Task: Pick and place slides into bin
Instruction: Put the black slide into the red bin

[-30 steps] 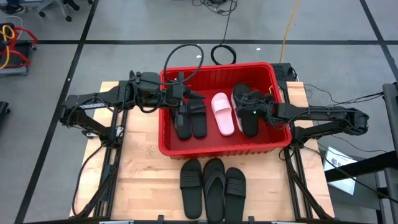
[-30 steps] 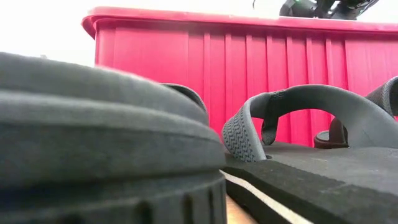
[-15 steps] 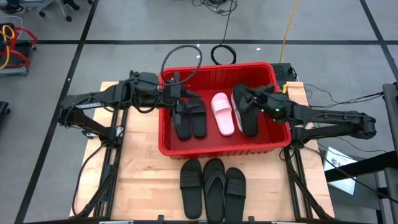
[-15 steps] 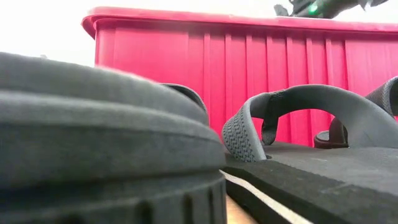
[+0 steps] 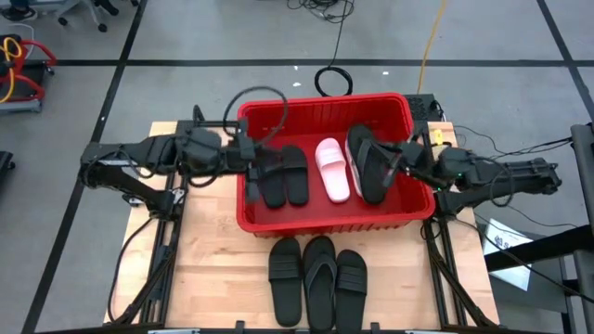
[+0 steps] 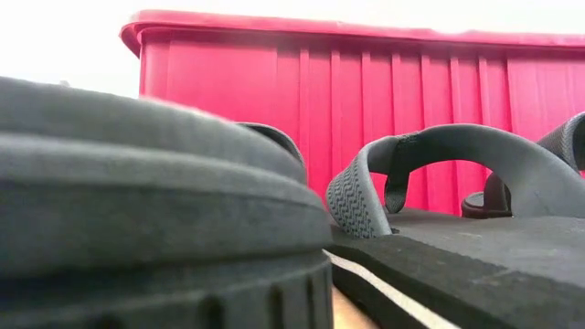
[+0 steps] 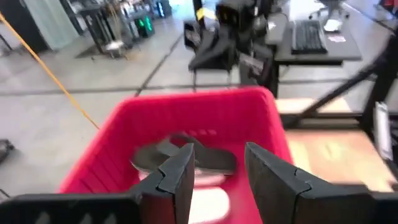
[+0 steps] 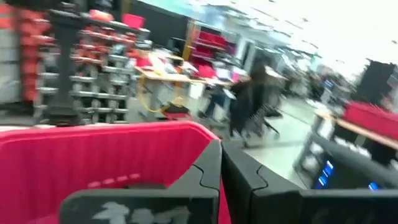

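The red bin (image 5: 325,102) stands mid-table. In it lie two black slides (image 5: 284,176) side by side, a pale pink slide (image 5: 332,169) and another black slide (image 5: 368,169). Three black slides (image 5: 319,271) rest flat on the wooden table, on the near side of the bin; they fill the low view (image 6: 430,183). My left gripper (image 5: 249,160) hovers at the bin's left rim, open, with nothing between its fingers (image 7: 177,177). My right gripper (image 5: 393,160) hovers at the bin's right side, shut on nothing (image 8: 221,177).
Black cables (image 5: 332,80) loop on the floor beyond the bin's far wall. Bare wood (image 5: 209,241) lies left and right of the three slides at the table's near edge. The arm frames flank the bin.
My right gripper has risen off the black slide at the bin's right side, drawn back toward the table's right edge and shut. My left gripper has drawn back from over the two black slides toward the table's left edge. The slides in the bin lie still.
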